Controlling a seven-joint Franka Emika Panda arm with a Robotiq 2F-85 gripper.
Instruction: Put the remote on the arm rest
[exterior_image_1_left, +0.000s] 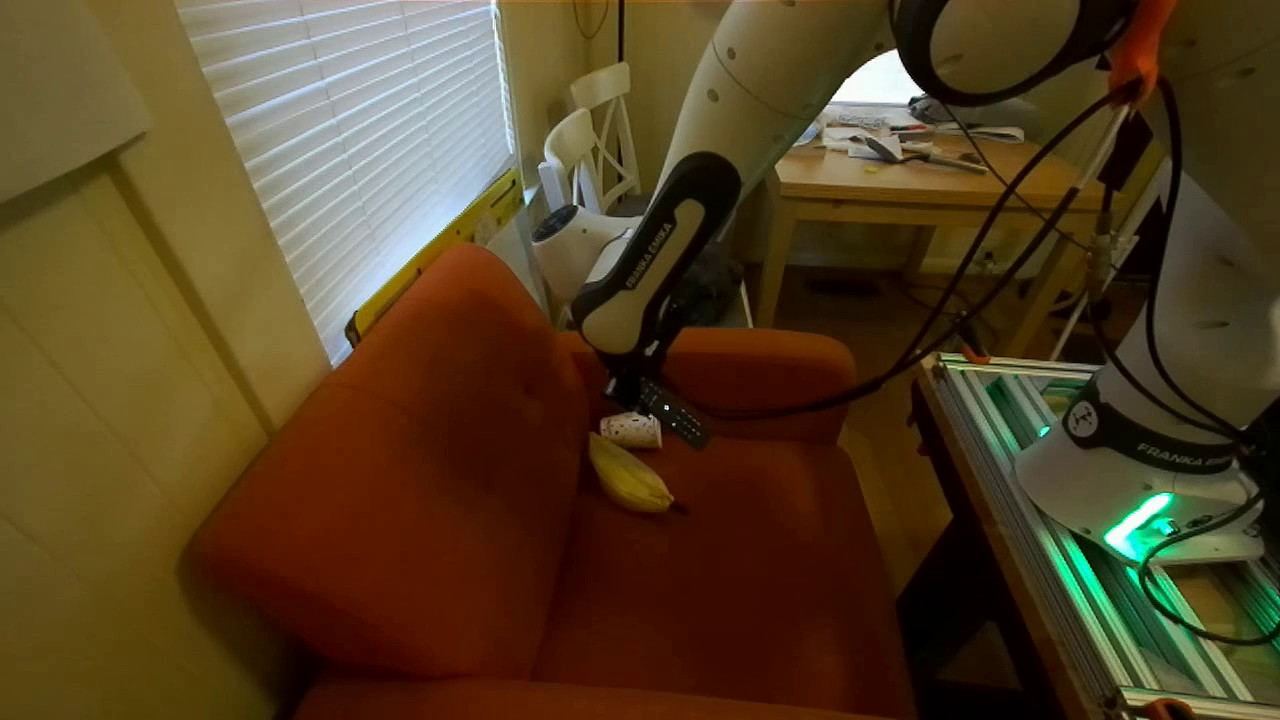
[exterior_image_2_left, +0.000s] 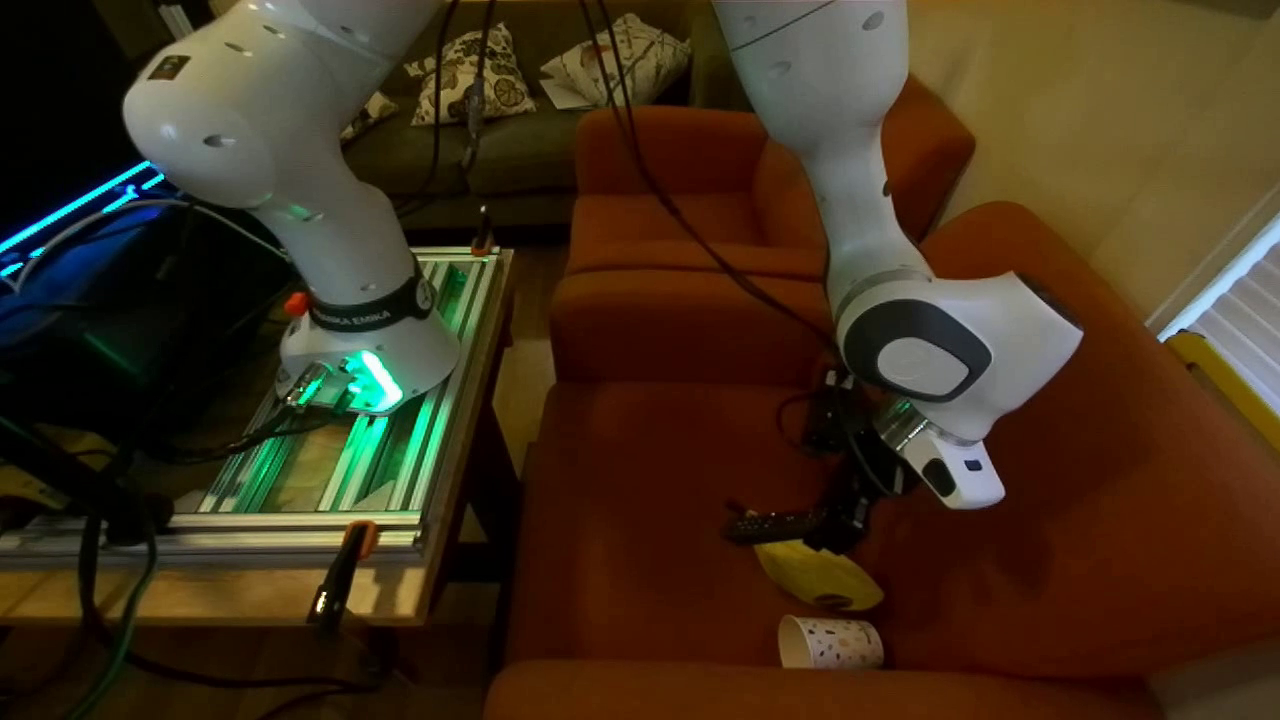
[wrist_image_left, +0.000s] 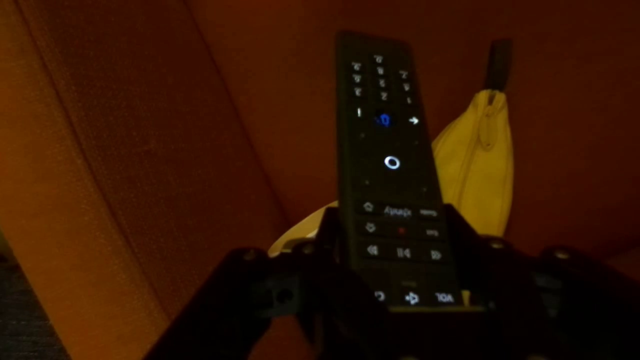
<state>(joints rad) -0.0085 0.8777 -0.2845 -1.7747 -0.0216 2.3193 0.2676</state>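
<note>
gripper (wrist_image_left: 392, 225) jaws pinch remote (wrist_image_left: 387, 145) by long edges, over seat (exterior_image_1_left: 730, 580), apart from arm rest (exterior_image_1_left: 770, 365). wrist view only: remote reads "xfinity", "guide", "vol"; zip pull (wrist_image_left: 488, 130) on yellow banana (wrist_image_left: 477, 195). in an exterior view: robot arm (exterior_image_1_left: 655, 250) reads "franka emika".

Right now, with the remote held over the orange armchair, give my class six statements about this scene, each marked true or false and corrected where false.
1. The end effector grips the remote. True.
2. The yellow banana-shaped item lies on the seat. True.
3. The remote lies on the arm rest. False: it is held above the seat, apart from the arm rest.
4. The speckled cup stands upright. False: the speckled cup lies on its side.
5. The remote's buttons show in the wrist view. True.
6. The base light glows red. False: the base light glows green.
</note>
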